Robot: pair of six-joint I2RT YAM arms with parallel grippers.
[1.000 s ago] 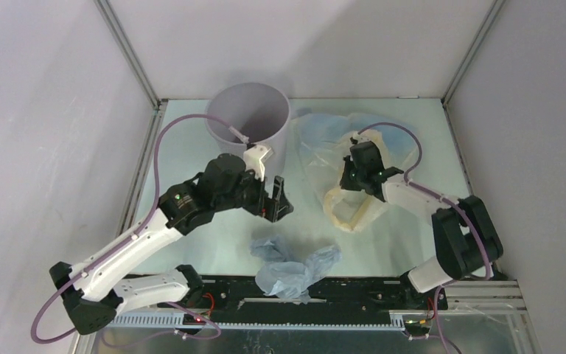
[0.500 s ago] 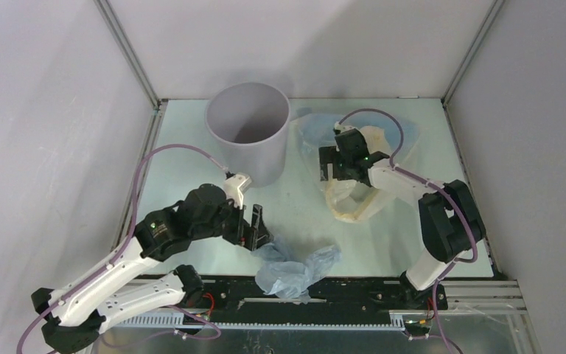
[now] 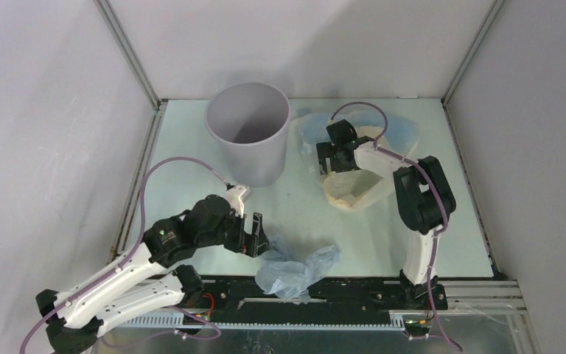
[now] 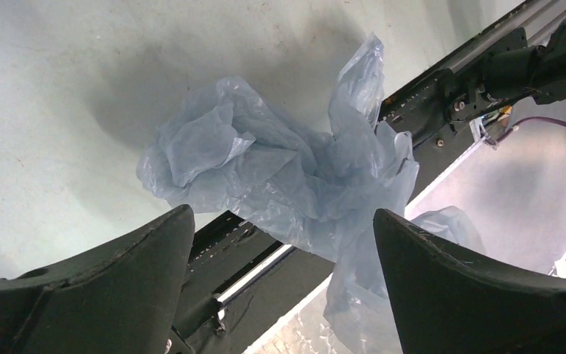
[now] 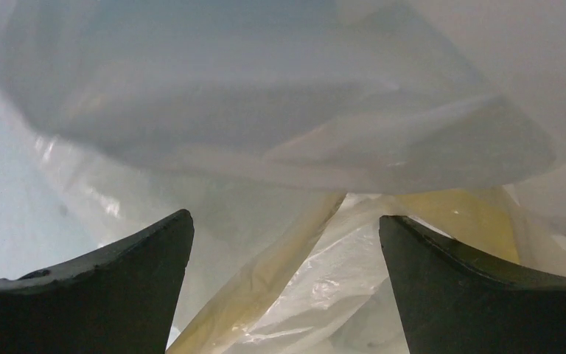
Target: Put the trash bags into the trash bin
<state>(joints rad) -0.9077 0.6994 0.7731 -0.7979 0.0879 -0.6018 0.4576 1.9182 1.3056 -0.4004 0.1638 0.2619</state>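
The light grey trash bin [image 3: 254, 158] stands upright at the back, left of centre. A crumpled pale blue-grey trash bag [image 3: 295, 267] [image 4: 280, 177] lies at the table's near edge, partly over the black rail. My left gripper [image 3: 254, 234] [image 4: 281, 214] hangs open just left of it, and nothing sits between the fingers. A cream-yellow trash bag [image 3: 350, 190] [image 5: 317, 273] lies right of the bin, on top of a pale blue trash bag [image 3: 402, 133]. My right gripper [image 3: 328, 156] [image 5: 286, 217] is open just above the cream film.
A black rail [image 3: 354, 289] with cables runs along the near edge, and the blue-grey bag hangs over it. Grey enclosure walls [image 3: 59, 110] close in the left, right and back. The right arm's elbow [image 3: 421, 193] stands beside the cream-yellow bag.
My left arm has pulled back from beside the bin and come down to the blue-grey bag. My right gripper has opened and moved toward the back, over the cream-yellow bag.
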